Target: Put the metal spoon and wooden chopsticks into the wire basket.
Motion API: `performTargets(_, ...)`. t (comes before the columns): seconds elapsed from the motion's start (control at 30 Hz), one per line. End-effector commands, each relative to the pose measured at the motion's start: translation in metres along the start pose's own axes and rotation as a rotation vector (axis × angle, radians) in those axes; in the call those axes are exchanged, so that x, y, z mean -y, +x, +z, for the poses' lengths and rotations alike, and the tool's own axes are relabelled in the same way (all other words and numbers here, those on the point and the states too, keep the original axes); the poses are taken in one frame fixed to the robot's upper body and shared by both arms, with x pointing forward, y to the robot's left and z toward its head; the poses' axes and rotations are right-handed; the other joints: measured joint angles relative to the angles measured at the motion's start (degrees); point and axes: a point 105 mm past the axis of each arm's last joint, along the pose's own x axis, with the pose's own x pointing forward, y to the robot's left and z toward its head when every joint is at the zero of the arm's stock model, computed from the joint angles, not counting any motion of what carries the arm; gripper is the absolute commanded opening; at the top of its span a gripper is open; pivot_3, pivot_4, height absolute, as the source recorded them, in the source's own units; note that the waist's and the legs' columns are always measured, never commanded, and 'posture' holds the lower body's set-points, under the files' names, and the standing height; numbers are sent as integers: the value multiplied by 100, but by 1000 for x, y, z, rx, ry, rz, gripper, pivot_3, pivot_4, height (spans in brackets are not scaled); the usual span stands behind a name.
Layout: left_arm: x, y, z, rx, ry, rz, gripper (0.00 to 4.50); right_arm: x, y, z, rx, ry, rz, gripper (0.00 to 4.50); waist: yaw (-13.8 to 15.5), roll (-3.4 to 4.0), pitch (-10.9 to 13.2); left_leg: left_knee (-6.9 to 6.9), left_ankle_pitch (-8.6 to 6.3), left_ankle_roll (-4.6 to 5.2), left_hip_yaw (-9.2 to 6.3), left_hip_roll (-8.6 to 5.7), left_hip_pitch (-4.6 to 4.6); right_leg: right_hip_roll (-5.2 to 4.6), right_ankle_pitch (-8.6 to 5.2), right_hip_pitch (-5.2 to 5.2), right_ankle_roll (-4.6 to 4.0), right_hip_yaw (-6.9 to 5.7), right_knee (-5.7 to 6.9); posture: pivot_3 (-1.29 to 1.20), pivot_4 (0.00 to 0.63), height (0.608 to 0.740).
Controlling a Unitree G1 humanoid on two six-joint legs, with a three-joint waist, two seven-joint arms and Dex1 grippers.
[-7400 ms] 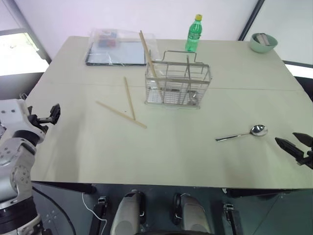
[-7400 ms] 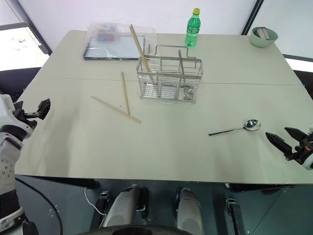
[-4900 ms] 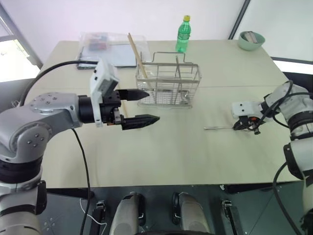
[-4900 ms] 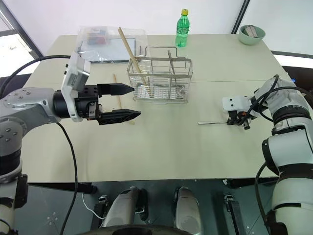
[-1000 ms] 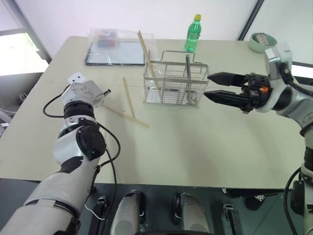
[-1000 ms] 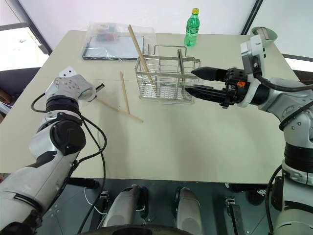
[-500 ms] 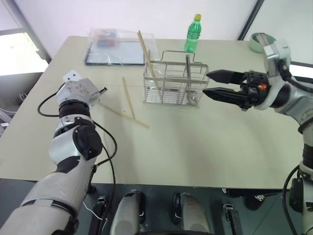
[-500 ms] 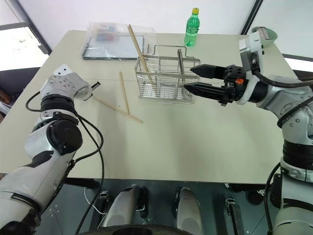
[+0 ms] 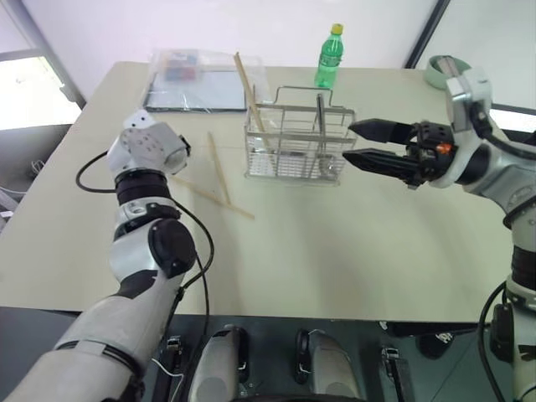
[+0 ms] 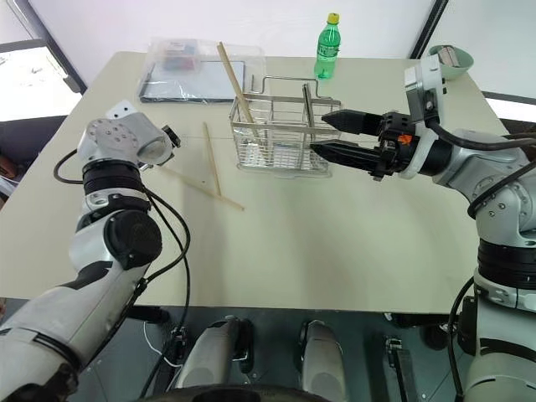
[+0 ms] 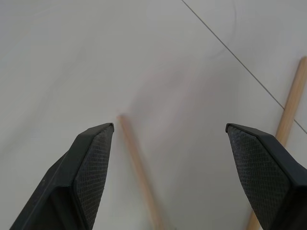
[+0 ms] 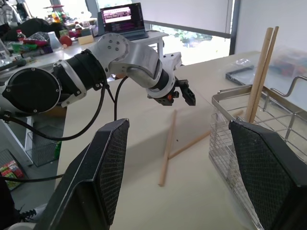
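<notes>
Jaws wide on both grippers (nothing held); pale tan wooden chopsticks [image 9: 219,170] lie crossed.

L gripper [image 11: 169,129] fingers wide apart over table [image 11: 72,57]; blurred stick, prob. chopstick [image 11: 139,172], between; 2nd chopstick [image 11: 287,120] beside.

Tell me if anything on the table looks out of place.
Two chopsticks lie crossed on the table left of the basket, not in it. Two chopsticks in the basket lean steeply out over its rim.
</notes>
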Motion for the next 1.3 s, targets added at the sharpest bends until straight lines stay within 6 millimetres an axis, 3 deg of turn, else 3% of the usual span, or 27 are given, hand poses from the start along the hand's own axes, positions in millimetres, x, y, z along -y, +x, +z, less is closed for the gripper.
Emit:
performTargets(0.03, 0, -1, 5, 22, -31, 9, 3909, -4, -3, 9, 22, -42, 0, 3412, 3, 0, 0, 0, 0, 0, 0, 0, 0, 1, 0, -1, 0, 0, 0, 0, 150, 707)
performTargets(0.27, -5, -2, 10, 45, -56, 41, 3909, -4, -8, 7, 15, -32, -18, 3412, 20, -1, 0, 0, -2, 4, 0, 0, -1, -1, 0, 0, 0, 0, 0, 0, 150, 707)
performTargets(0.7, -10, 7, -11, -14, -67, 68, 3909, -3, -6, 4, 5, -35, -25, 3412, 20, -1, 0, 1, -2, 4, 1, -1, 0, -1, 0, 1, 0, 0, 0, 0, 150, 707)
performTargets(0.8, -10, 9, -10, -6, -73, 65, 3000, -3, -6, 5, 8, -37, -26, 3412, 21, -1, 0, 1, -2, 4, 1, -1, 1, -1, 0, 1, 0, 0, 0, 0, 150, 707)
performTargets(0.97, -10, 9, -4, 9, -83, 59, 348, -2, -6, 6, 12, -38, -29, 3412, 24, -1, 0, 1, -2, 5, 0, -1, 0, -1, 0, 2, 0, 0, 0, 0, 150, 707)
performTargets(1.0, -10, 9, -2, 15, -87, 56, 81, -2, -7, 7, 13, -39, -30, 3412, 24, -1, -1, 1, -2, 5, 0, -1, 0, -1, 0, 2, 0, 0, 0, 0, 150, 707)
performTargets(1.3, -17, 8, 13, 52, -123, 66, 81, 2, -8, 9, 23, -35, -45, 3412, 14, -1, 0, 1, -3, 7, -1, 0, 1, 0, 0, 1, 0, 0, 1, 0, 150, 707)
